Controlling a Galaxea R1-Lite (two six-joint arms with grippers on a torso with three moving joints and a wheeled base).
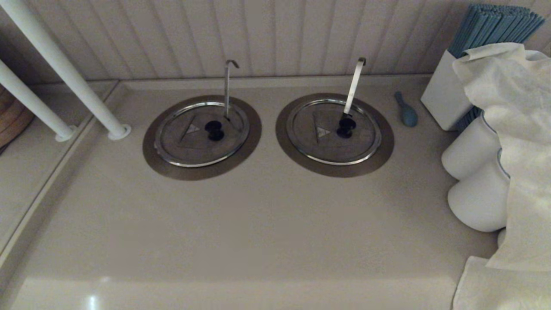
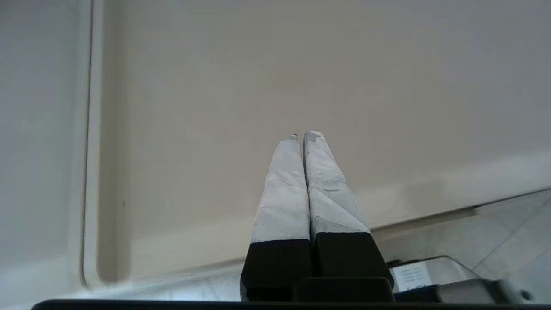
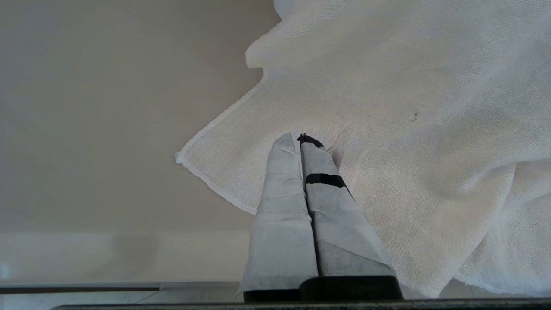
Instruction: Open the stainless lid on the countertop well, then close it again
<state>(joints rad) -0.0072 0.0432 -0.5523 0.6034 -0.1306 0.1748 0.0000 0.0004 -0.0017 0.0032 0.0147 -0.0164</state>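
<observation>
The stainless lid (image 1: 196, 142) lies flat over the countertop well, whose brownish collar (image 1: 157, 161) rings it at the left. Its black knob (image 1: 214, 129) sits at the centre, and the thin grey hooked utensil handle (image 1: 227, 86) rises at its far side. Neither arm appears in the head view. My left gripper (image 2: 302, 135) is shut with nothing between its fingers, over bare beige countertop. My right gripper (image 3: 296, 137) is shut too, empty, above a white cloth (image 3: 387, 129) at the counter's near right.
A twin lid (image 1: 331, 133) with a broad bright handle (image 1: 354, 86) lies to the right. A blue spoon (image 1: 406, 110) rests beyond it. White jars (image 1: 478, 189), a white cloth (image 1: 516, 142) and a box of blue straws (image 1: 486, 30) crowd the right. Two white posts (image 1: 69, 77) stand at the left.
</observation>
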